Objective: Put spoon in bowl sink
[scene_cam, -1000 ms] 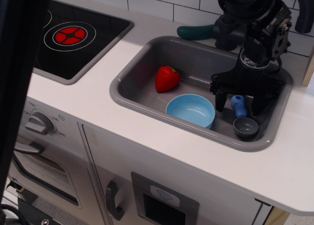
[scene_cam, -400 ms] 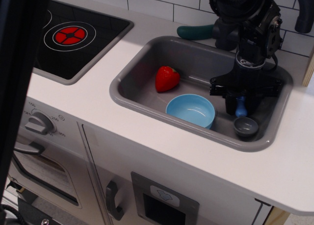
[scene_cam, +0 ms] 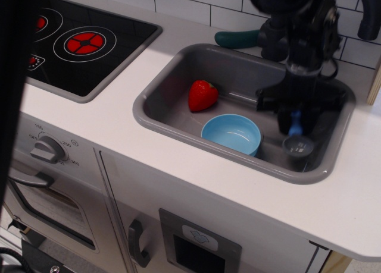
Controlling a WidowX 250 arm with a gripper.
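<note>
White counter [scene_cam: 119,115]: tool [scene_cam: 296,119] now closed on spoon [scene_cam: 297,139] handle, slightly lifted; grasp done, bowl [scene_cam: 231,133] transfer next.

No brand can be read anywhere. At the left edge of the frame, small dark marks ring the grey knob [scene_cam: 49,148] on the white cabinet front, among them the numbers 150 and 250. Low in the middle, a grey panel [scene_cam: 199,238] carries a pale arrow-like sign. The stovetop [scene_cam: 89,44] bears red ring symbols and a small control pad.
</note>
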